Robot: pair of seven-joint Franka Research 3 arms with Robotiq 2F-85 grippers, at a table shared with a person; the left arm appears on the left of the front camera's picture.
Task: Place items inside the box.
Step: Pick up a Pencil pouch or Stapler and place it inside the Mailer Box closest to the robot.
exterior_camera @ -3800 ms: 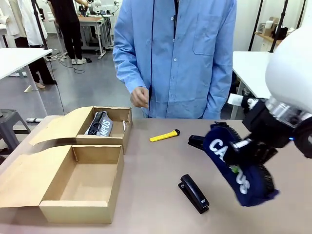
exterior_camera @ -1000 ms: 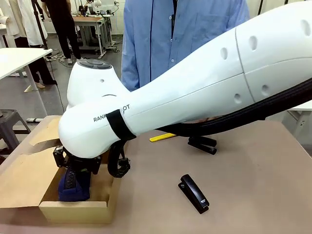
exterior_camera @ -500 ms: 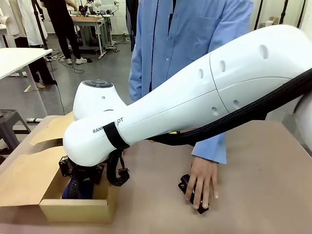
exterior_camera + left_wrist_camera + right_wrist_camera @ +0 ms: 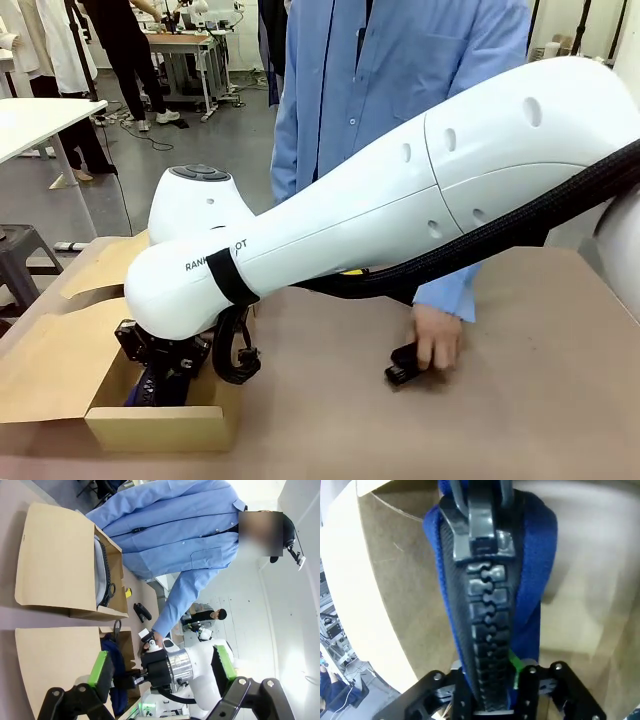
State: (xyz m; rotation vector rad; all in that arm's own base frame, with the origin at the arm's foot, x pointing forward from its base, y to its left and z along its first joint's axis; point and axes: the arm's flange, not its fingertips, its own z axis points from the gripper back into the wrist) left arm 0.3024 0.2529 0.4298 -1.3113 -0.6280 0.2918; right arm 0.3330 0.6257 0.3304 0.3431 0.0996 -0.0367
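My right arm reaches across the table, and my right gripper (image 4: 163, 368) is down inside the near cardboard box (image 4: 150, 428). It is shut on the navy zip pouch (image 4: 490, 595), which stands on edge with its black zipper facing the wrist camera. The pouch's blue cloth (image 4: 140, 390) peeks out behind the box wall. The person's hand (image 4: 437, 340) grips a black stapler (image 4: 402, 366) on the table. My left gripper (image 4: 163, 666) hangs open high above the scene. A grey pouch (image 4: 102, 570) lies in the far box (image 4: 55, 555); a yellow knife (image 4: 128, 592) and a second stapler (image 4: 142, 612) lie beyond it.
The big white right arm (image 4: 420, 210) blocks most of the table's middle in the front view. The near box's lid flap (image 4: 50, 360) lies open to the left. The person in a blue shirt (image 4: 400, 70) stands at the far edge, leaning in.
The person's hand has dragged the black stapler right and slightly back from the front of the table. My right gripper has moved across and down into the near box with the navy pouch.
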